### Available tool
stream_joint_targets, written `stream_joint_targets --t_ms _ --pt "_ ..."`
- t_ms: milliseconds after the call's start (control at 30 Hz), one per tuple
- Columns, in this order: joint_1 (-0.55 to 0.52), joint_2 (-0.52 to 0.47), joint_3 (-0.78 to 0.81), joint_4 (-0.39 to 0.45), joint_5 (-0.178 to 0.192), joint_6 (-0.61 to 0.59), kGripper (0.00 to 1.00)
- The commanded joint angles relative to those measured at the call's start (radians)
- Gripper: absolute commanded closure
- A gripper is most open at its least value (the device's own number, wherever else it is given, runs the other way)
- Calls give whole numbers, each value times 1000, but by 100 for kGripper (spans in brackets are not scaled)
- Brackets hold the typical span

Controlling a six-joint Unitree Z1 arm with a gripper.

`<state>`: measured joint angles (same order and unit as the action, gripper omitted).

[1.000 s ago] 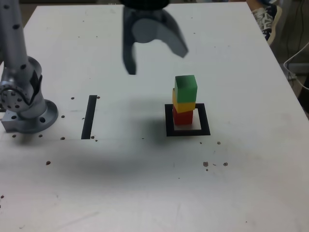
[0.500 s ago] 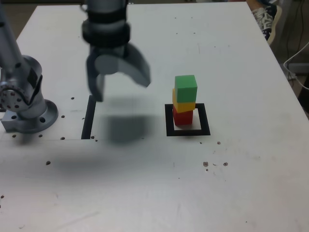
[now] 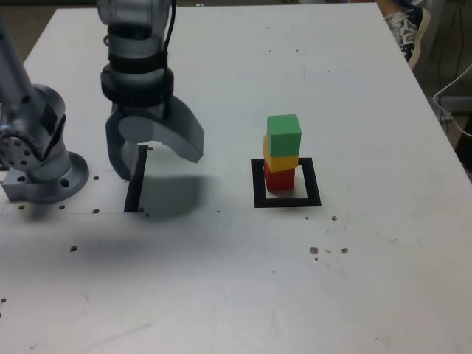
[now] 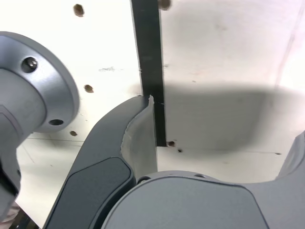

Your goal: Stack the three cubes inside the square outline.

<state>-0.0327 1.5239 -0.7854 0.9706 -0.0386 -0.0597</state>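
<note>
Inside the square outline (image 3: 315,183), three cubes (image 3: 284,136) stand stacked; the hand (image 3: 161,167) gapes wide, empty.

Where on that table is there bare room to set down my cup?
The widest bare patch is the front of the table, nearer the camera than the black strip and the taped square. Right of the square, in the exterior view, is open too. It's crowded at the stacked cubes and under the claw.
</note>
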Motion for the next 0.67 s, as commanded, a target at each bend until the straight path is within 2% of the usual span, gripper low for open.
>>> stream_joint_targets --t_ms 0,167,233,300,500,633 --pt "-1 -18 13 -2 20 -20 0" --pt "-1 -38 28 2 82 -71 0" --pt "-1 -45 28 4 96 -84 0" --pt "-2 -52 27 6 93 -89 0" --pt "-15 -57 28 19 53 -89 0" --pt "-16 -52 35 27 47 -89 0"
